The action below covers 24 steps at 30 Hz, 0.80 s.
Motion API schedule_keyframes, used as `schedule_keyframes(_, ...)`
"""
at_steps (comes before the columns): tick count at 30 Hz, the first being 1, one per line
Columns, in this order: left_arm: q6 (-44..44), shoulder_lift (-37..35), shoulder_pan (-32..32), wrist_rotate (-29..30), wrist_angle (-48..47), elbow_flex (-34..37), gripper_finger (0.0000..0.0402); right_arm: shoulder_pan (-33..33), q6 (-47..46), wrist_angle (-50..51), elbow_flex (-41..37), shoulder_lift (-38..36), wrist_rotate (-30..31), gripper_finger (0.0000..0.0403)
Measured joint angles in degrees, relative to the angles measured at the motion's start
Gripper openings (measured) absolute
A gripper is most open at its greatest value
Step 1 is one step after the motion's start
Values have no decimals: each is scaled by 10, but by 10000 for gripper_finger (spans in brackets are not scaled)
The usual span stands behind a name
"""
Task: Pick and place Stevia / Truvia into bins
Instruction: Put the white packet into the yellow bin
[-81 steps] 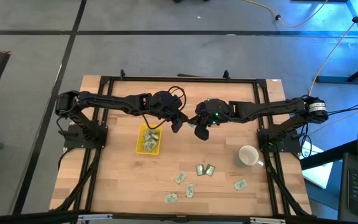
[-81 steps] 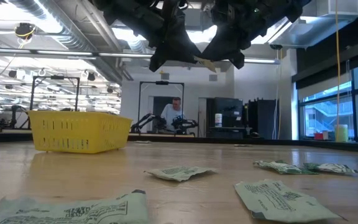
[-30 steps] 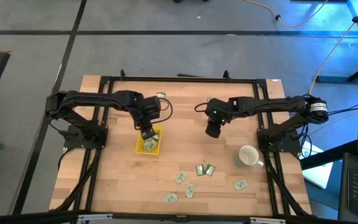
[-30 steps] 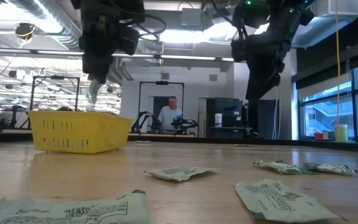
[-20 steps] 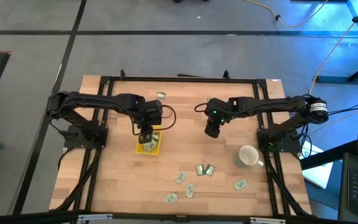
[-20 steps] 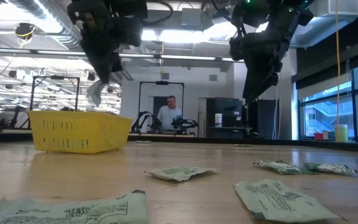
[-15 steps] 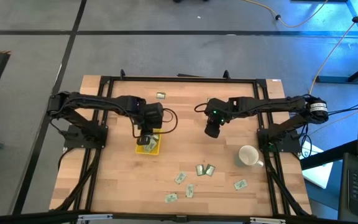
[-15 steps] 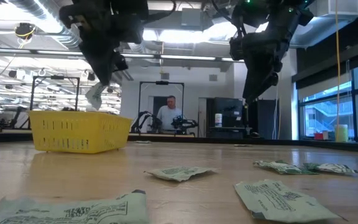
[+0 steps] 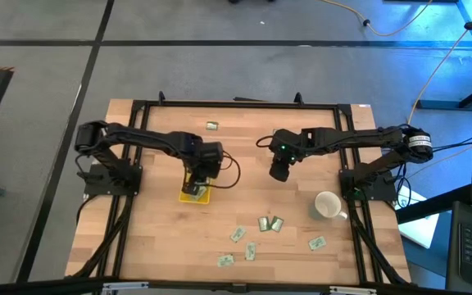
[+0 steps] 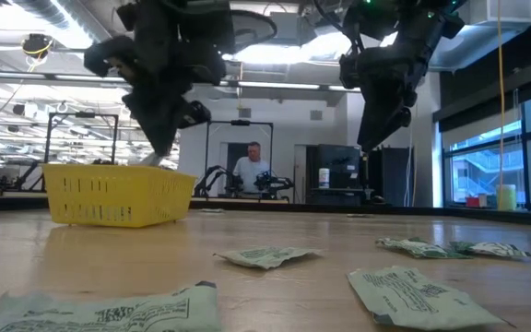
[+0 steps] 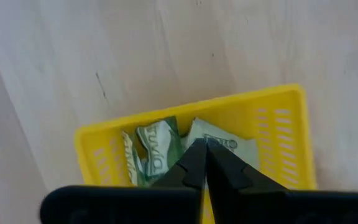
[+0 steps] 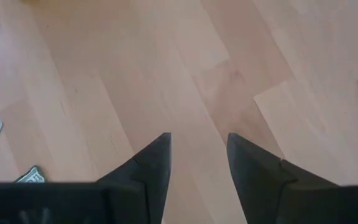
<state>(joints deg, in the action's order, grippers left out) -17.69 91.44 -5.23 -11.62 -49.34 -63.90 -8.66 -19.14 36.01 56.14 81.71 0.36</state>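
The yellow bin [image 9: 193, 196] stands left of the table's middle, also seen in the low view as the bin [image 10: 118, 195], with pale green Stevia sachets [image 11: 151, 152] lying in it. My left gripper [image 9: 197, 182] points down over the bin, shut on one sachet [image 11: 224, 144]. My right gripper [image 9: 279, 174] hangs open above bare wood right of the middle, with nothing between its fingers [image 12: 154, 158]. Several loose sachets [image 9: 270, 223] lie flat on the table toward its near edge, and one sachet [image 9: 211, 126] lies near the far edge. My left gripper pinches a sachet by its upper end [image 11: 219, 143] between its two shut fingertips, coming from above and pointing down. The sachet [image 10: 152, 160] hangs below the fingers, reaching down to the bin's rim.
A white mug [image 9: 328, 205] stands at the right, near the right arm's base. Black frame rails [image 9: 236, 104] border the table's far, left and right sides. Bare wood lies between the bin and the loose sachets.
My left gripper, now shut on the sachet, has moved a little toward the table's left edge and come down over the bin. The sachet, which hung well above the rim, now hangs at the rim. My right gripper has moved away, come down and opened.
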Motion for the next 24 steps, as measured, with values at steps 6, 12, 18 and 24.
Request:
schedule_keyframes(6,-11,32,3,-1,8,0,4,0,0,-2,0,0,0,159)
schedule_keyframes(12,-6,55,3,0,5,0,31,0,-1,-3,0,0,0,159)
schedule_keyframes(18,7,39,2,22,-25,0,78,0,-1,-7,0,0,0,159)
schedule_keyframes(24,45,-6,2,46,-54,0,99,0,-2,-29,0,0,0,159)
